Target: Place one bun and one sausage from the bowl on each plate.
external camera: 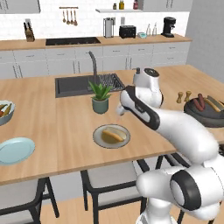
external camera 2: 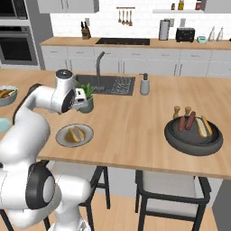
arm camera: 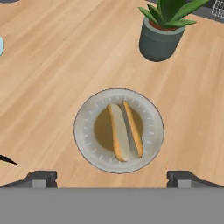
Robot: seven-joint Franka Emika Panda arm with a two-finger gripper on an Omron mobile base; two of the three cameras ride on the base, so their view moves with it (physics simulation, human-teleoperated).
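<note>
Left of the tool, the left base view shows the light blue plate (external camera: 16,150). Below the tool (arm camera: 111,177), the beige plate (arm camera: 119,130) on the surface (arm camera: 52,65) holds one bun (arm camera: 124,130); a potted plant (arm camera: 164,30) stands beyond. Far right, the dark bowl (external camera 2: 193,136) holds sausages (external camera 2: 186,121). The tool hangs wide open, empty.

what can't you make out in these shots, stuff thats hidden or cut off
- Light blue plate: in the right base view the arm and the left edge cut it to a sliver.
- Dark bowl: clipped by the right edge in the left base view, so its far contents are hidden there.
- Shakers: too small to tell apart.
- Fruit bowl: cut by the edge, with blurred contents.
</note>
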